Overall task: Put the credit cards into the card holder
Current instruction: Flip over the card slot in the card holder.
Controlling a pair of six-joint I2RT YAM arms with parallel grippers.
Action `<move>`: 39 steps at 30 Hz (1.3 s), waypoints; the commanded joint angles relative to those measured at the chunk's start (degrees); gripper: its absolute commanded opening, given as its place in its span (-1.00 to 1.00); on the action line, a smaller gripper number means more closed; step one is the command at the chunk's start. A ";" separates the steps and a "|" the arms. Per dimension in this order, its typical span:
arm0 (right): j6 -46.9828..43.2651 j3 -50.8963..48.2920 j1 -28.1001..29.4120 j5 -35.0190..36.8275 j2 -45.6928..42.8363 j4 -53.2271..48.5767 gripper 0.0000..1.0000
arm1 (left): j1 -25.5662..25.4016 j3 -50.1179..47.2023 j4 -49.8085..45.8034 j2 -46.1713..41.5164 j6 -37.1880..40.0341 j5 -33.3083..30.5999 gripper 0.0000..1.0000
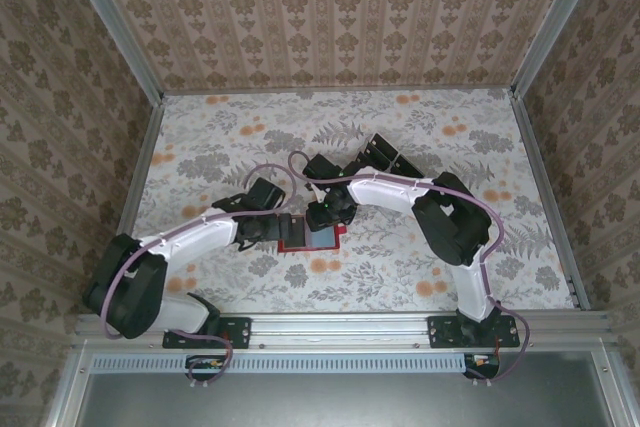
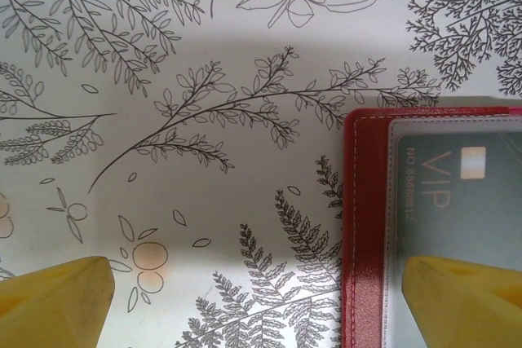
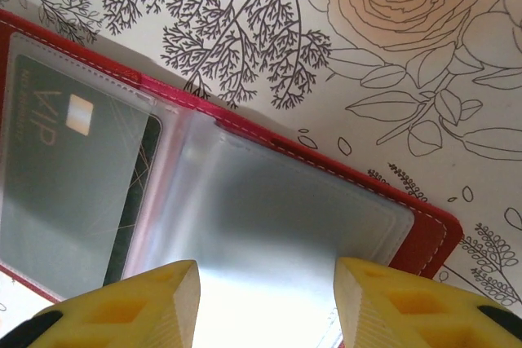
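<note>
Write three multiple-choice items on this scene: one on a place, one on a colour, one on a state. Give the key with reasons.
1. Where does the card holder lie on the table?
A. In the far left corner
B. Around the middle
C. Against the right wall

2. What colour is the card holder's cover?
A. Blue
B. Green
C. Red

3. In what state is the card holder?
A. Lying open, with a VIP card inside a clear sleeve
B. Snapped shut
C. Standing on its edge

Key:
1 B: the top view shows it mid-table, well away from corners and walls.
2 C: both wrist views show a red stitched border.
3 A: the right wrist view shows it spread flat, with the lettered card behind clear plastic.
</note>
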 commanded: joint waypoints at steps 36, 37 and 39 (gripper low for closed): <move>7.55 2.75 0.25 -10.96 4.93 3.91 -0.02 | -4.50 -2.80 1.39 -7.87 3.24 -0.52 1.00; 7.71 2.68 0.25 -10.99 5.10 3.93 -0.02 | -5.30 -2.96 1.89 -8.12 3.24 -0.80 1.00; 7.99 2.62 0.25 -11.09 5.30 5.69 -0.02 | -6.77 -3.76 2.86 -8.86 2.96 -1.37 0.99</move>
